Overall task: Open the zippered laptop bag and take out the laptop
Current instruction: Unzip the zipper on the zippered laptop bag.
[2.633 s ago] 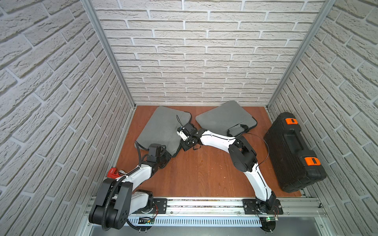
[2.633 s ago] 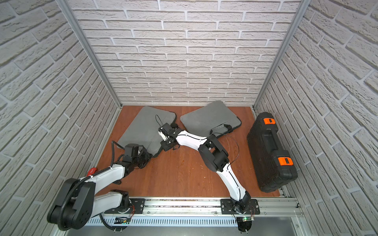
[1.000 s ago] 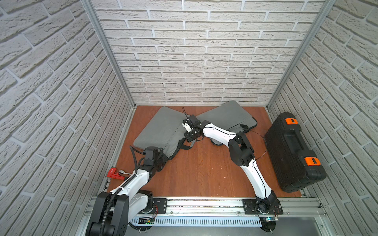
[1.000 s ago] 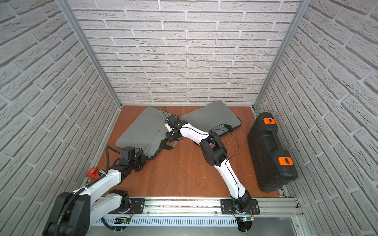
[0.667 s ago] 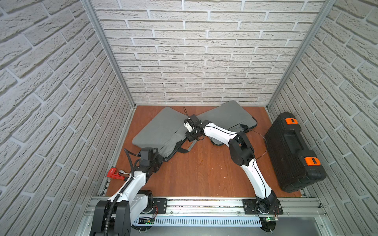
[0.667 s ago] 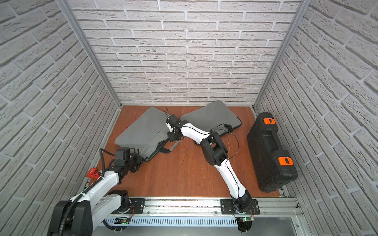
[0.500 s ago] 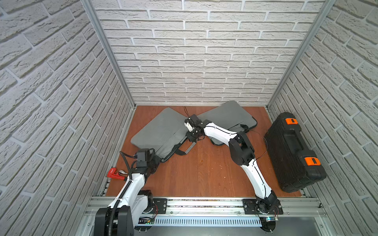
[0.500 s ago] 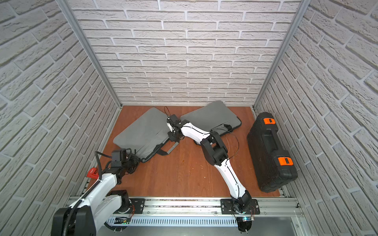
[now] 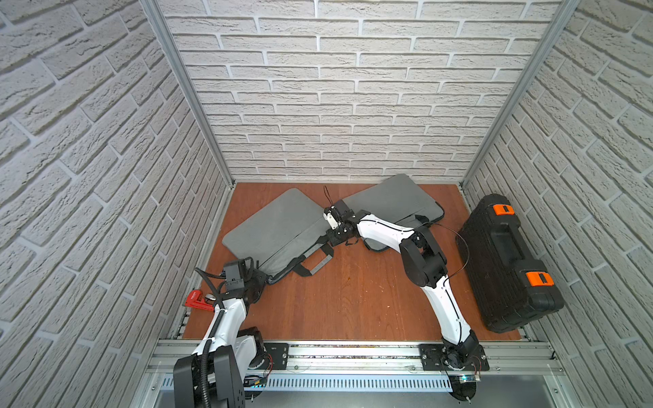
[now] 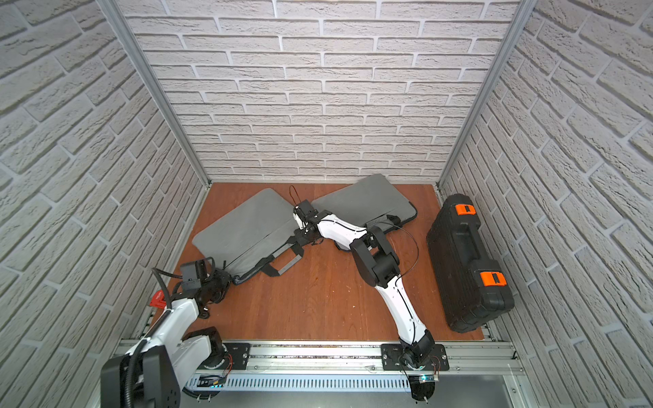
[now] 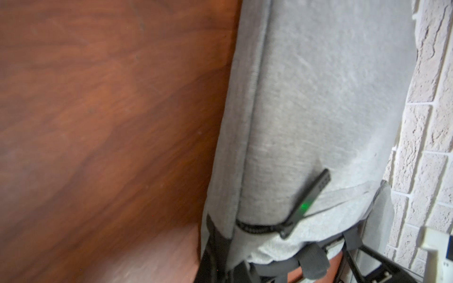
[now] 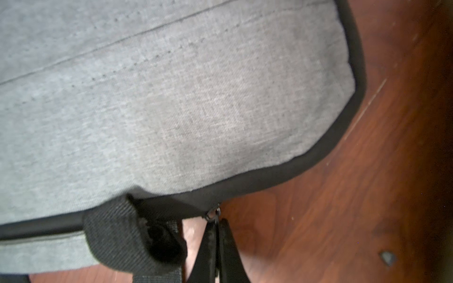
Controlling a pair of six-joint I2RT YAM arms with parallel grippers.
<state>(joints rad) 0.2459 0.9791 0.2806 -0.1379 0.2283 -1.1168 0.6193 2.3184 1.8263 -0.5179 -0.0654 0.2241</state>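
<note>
Laptop bag: I see the grey laptop bag lying flat on the wooden table, in the far left part. It is turned at an angle, with one corner pointing at the left arm.
Left gripper: the left gripper sits at the bag's near left corner. On my wrist feed the grey cloth bunches down between its fingers, which are pressed together on that corner (the tips themselves are cut off at the frame edge).
Right gripper: the right gripper is at the bag's near right corner. Its black fingers are closed flat against each other, and the small metal zipper pull is nipped at their tips.
Zipper pull: it hangs off the black piping at the rounded corner, just beside the handle's webbing strap.
Handle: the black and grey handle lies on the wood along the bag's near edge, between the two grippers.
Black bar: a thin black bar with a green light rests on the cloth near the left gripper, on a thin black cord; I cannot tell what it is.
Second bag: another grey bag lies by the back wall to the right. The right arm crosses its near edge, so I cannot tell whether the two bags touch.
Tool case: a black tool case with orange latches lies along the table's right edge, well apart from the bags.
Red clamp: a red clamp sits at the table's left edge, just beside the left arm.
</note>
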